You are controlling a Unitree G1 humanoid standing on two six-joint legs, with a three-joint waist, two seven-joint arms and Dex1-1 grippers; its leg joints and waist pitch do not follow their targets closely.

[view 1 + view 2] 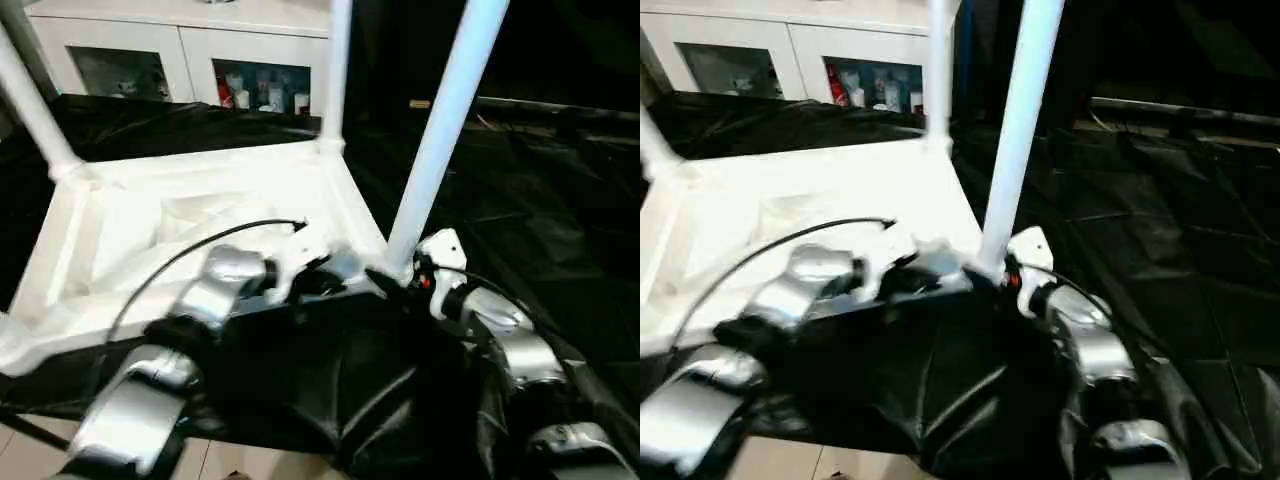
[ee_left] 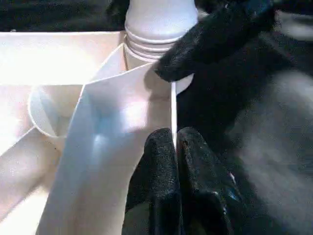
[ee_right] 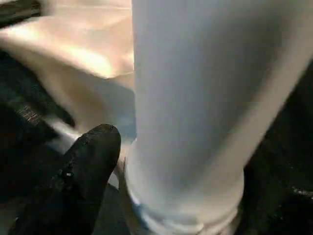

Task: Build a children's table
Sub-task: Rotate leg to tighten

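Figure: the near right corner of the upturned tabletop (image 1: pixel 130 240), which lay ribbed side up on the black-draped work table (image 1: pixel 560 230). Three legs stood in its corner sockets in my head view: the near right leg (image 1: pixel 440 130), the far right leg (image 1: pixel 335 70) and a far left leg (image 1: pixel 30 105). My left gripper (image 2: pixel 173 147) was closed, its two fingertips pinched together on the thin upright edge wall of the tabletop, just beside the socket that held the near right leg. My right gripper (image 1: pixel 405 275) sat at the base of that same leg; one black finger (image 3: pixel 88 166) lay just beside the leg's foot, and I could not tell from these views whether the fingers gripped the leg or stood loose about it. I judged this leg to be seated or nearly so, its ridged collar showing just above the socket rim in the left wrist view. Risks, as I judged them: the tall leg could lean or lift out of its socket if my right gripper dragged against it while drawing away; the pinch on the thin wall could slip, letting the light tabletop slide on the slack black cloth; and a push off the leg's axis could tip the whole piece toward the table's front edge.
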